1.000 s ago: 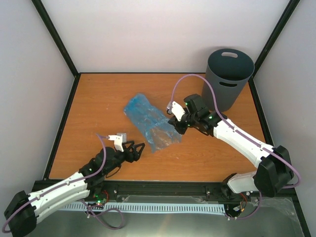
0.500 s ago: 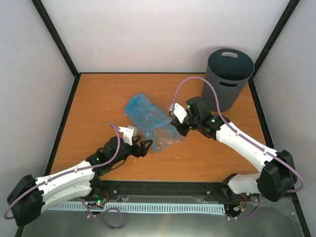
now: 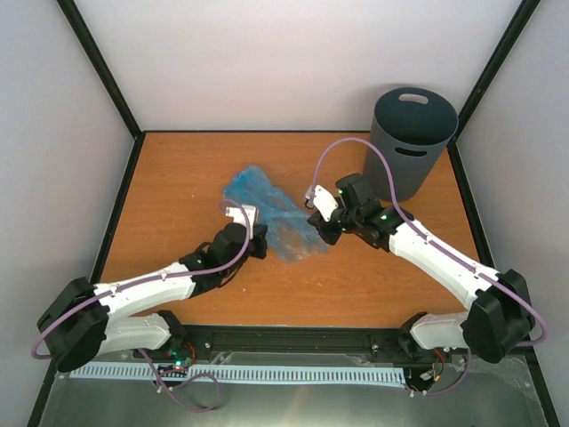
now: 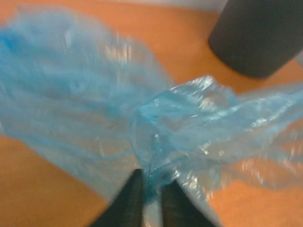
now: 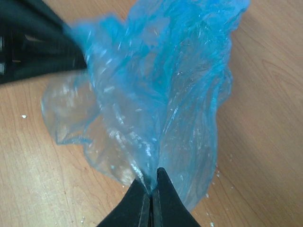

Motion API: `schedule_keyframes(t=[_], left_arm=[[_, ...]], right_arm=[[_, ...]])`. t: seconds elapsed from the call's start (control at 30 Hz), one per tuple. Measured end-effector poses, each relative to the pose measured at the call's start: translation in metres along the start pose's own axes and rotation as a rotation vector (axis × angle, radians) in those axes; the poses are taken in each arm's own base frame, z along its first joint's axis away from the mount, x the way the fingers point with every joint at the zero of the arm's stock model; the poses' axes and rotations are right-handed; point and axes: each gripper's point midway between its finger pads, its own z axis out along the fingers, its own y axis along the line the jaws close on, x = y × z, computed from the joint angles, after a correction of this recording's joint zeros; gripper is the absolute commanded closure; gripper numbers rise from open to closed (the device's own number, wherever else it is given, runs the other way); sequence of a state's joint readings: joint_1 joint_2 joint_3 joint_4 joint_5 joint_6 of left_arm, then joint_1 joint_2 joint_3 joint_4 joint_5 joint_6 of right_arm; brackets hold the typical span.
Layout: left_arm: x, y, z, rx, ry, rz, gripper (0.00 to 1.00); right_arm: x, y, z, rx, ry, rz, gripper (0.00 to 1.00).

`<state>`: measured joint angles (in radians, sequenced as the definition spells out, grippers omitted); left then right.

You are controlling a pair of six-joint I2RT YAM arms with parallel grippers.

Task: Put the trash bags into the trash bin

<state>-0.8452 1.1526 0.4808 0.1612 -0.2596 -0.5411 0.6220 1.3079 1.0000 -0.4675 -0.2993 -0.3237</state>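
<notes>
1. Work surface. An orange-brown wooden table (image 3: 178, 178) fills the middle of the overhead view, enclosed by pale walls with black frame posts.

2. Task item. The thin, translucent light-blue plastic bag (image 3: 276, 218) is held crumpled over the table at the centre of the overhead frame, between the two grippers. It runs diagonally from upper left to lower right. Its film is wrinkled and glossy, and the wood shows through the thinner parts.

3. Receptacle. The dark grey round tapered plastic bin (image 3: 409, 151) stands at the upper right of the overhead frame, in the far corner of the table. A slot cutout shows in its side wall. The bin is well apart from the bag. In the left wrist view it appears blurred at the upper right (image 4: 260, 33).

4. Left gripper (image 3: 258, 242). It sits at the lower left edge of the bag. In the left wrist view (image 4: 152, 178) the two dark fingers (image 4: 130, 201) stand close together at the bottom centre, with a fold of the bag (image 4: 94, 94) caught between them.

5. Right gripper (image 3: 318, 229). It sits at the right edge of the bag. In the right wrist view (image 5: 152, 176) the fingers (image 5: 135, 203) are pressed together on a gathered pleat of the film (image 5: 161, 94), which fans out toward the top of the frame.
</notes>
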Motion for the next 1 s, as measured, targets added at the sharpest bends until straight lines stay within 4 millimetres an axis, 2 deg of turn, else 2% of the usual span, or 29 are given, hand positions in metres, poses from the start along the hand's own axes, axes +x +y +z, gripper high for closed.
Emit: schedule_keyframes(t=[0.1, 0.17, 0.2, 0.23, 0.27, 0.3, 0.33, 0.37, 0.43, 0.47, 0.5, 0.53, 0.6, 0.7, 0.77, 0.8, 0.9, 0.97, 1.0], left_arm=[[-0.055, -0.007, -0.006, -0.062, -0.127, 0.057, 0.99], [-0.109, -0.022, -0.019, -0.077, -0.239, 0.098, 0.98], [-0.141, -0.034, -0.03, -0.071, -0.306, 0.116, 0.9], [-0.173, -0.046, -0.043, -0.057, -0.377, 0.131, 0.7], [-0.203, -0.059, -0.058, -0.037, -0.439, 0.153, 0.46], [-0.227, -0.069, -0.07, -0.029, -0.489, 0.172, 0.28], [-0.247, -0.078, -0.079, -0.021, -0.521, 0.185, 0.2], [-0.267, -0.087, -0.086, -0.017, -0.549, 0.196, 0.17], [-0.294, -0.101, -0.09, -0.02, -0.554, 0.205, 0.15], [-0.298, -0.105, -0.087, -0.022, -0.545, 0.202, 0.13], [-0.294, -0.106, -0.082, -0.022, -0.526, 0.207, 0.12], [-0.278, -0.104, -0.075, -0.027, -0.486, 0.222, 0.11], [-0.221, -0.092, -0.064, -0.019, -0.379, 0.251, 0.11], [-0.141, -0.067, -0.071, 0.023, -0.242, 0.255, 0.12], [-0.114, -0.055, -0.087, 0.074, -0.216, 0.212, 0.12], [-0.106, -0.052, -0.096, 0.109, -0.219, 0.178, 0.12], [-0.088, -0.055, -0.106, 0.219, -0.218, 0.107, 0.13], [-0.065, -0.058, -0.097, 0.276, -0.181, 0.07, 0.13], [-0.045, -0.058, -0.085, 0.298, -0.138, 0.057, 0.13]], right_arm=[[-0.004, -0.007, -0.01, 0.032, -0.024, 0.023, 0.97], [-0.011, -0.016, -0.025, 0.064, -0.063, 0.055, 0.97], [-0.015, -0.02, -0.033, 0.077, -0.087, 0.069, 0.97], [-0.019, -0.023, -0.042, 0.088, -0.114, 0.08, 0.97], [-0.026, -0.025, -0.05, 0.095, -0.149, 0.084, 0.97], [-0.033, -0.026, -0.056, 0.1, -0.185, 0.079, 0.97], [-0.037, -0.026, -0.06, 0.101, -0.203, 0.078, 0.97], [-0.038, -0.024, -0.062, 0.093, -0.21, 0.082, 0.97], [-0.036, -0.025, -0.059, 0.081, -0.204, 0.099, 0.97], [-0.034, -0.025, -0.057, 0.073, -0.199, 0.107, 0.97], [-0.031, -0.026, -0.055, 0.066, -0.19, 0.117, 0.97], [-0.028, -0.027, -0.053, 0.061, -0.182, 0.127, 0.97], [-0.024, -0.026, -0.05, 0.051, -0.172, 0.137, 0.97], [-0.023, -0.024, -0.049, 0.037, -0.172, 0.145, 0.97], [-0.023, -0.023, -0.049, 0.029, -0.174, 0.146, 0.97], [-0.023, -0.022, -0.049, 0.026, -0.174, 0.147, 0.97], [-0.022, -0.022, -0.046, 0.016, -0.169, 0.15, 0.97], [-0.02, -0.022, -0.043, 0.011, -0.161, 0.154, 0.97], [-0.019, -0.022, -0.041, 0.008, -0.155, 0.156, 0.97]])
